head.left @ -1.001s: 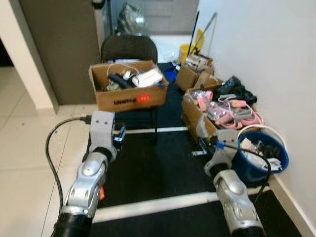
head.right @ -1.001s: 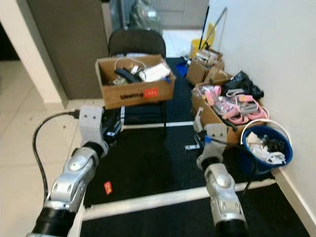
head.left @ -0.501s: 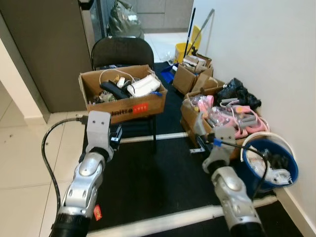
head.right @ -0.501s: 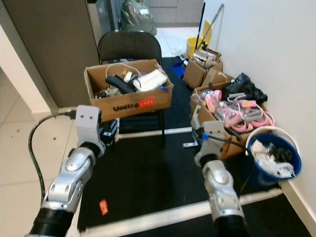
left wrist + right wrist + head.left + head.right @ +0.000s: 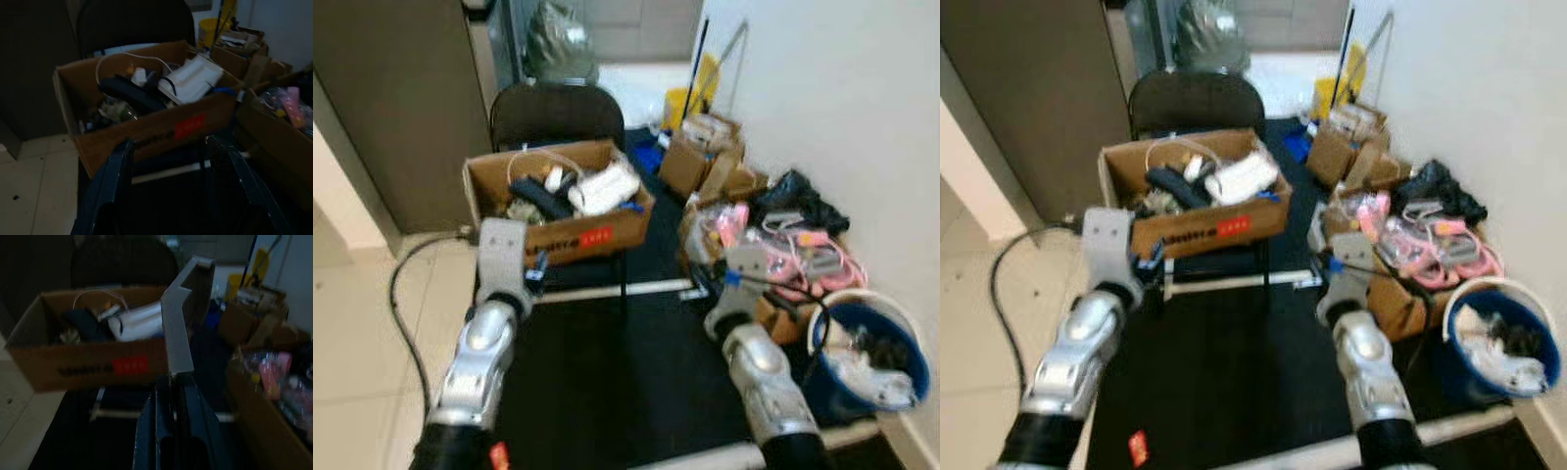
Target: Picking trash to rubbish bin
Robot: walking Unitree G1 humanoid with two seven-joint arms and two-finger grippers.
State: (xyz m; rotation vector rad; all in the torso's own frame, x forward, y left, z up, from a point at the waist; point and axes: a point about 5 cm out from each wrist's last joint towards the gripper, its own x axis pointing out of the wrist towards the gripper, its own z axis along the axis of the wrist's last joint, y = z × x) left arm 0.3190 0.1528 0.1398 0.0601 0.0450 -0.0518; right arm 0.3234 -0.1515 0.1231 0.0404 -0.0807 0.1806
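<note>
1. Right wrist view: right gripper [image 5: 171, 382] has its fingers together, clamped on a grey strip [image 5: 177, 318] of card/plastic, prob. the trash; it sticks up past the tips.
2. Left wrist view: left gripper [image 5: 173, 171] has fingers apart, nothing between them, aimed at a box [image 5: 146, 122] of cables & odds on a chair [image 5: 558, 108].
3. Head views: both arms held out over a black mat [image 5: 607, 372]. Blue bin [image 5: 871, 352], already w/ some paper etc. in it, sits by the wall on the robot's right, near the right arm but not under the strip.
4. Progress: pick looks done; carry to bin & drop are left. A small red scrap [image 5: 1138, 447] on the floor by the left arm may be next.
</note>
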